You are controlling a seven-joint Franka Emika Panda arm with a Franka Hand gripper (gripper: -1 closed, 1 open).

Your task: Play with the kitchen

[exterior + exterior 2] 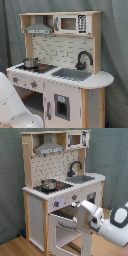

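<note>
I am in a test room or lab, not a real home. Behind everything hangs a plain grey-green curtain (112, 45), creased and reaching down to a wooden floor (15, 247) in the second exterior view. The only furniture is a toy kitchen (60, 193) of pale wood and white panels, standing alone against that backdrop. My own white arm (107, 223) reaches in beside it, which suits a robot workspace.

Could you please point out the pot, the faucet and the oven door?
pot (49, 184), second exterior view, on its rim.
faucet (83, 58), first exterior view, on its arch.
oven door (62, 234), second exterior view, on its window frame.
</note>
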